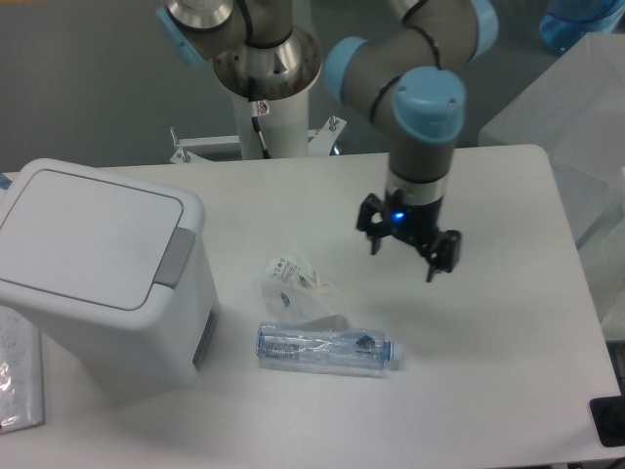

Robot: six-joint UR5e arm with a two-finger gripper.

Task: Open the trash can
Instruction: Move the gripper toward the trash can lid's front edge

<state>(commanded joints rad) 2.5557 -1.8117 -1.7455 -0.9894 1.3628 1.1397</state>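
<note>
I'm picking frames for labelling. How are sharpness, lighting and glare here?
Fixed camera view: soft overall, the gripper slightly blurred; lighting even, with only faint shadows beside the trash can and clear bottle; no harsh glare, though the white table looks somewhat washed out.

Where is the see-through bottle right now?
The clear bottle lies on its side on the white table, low in the middle of the camera view, just right of the trash can and under a crumpled plastic wrapper.
</note>
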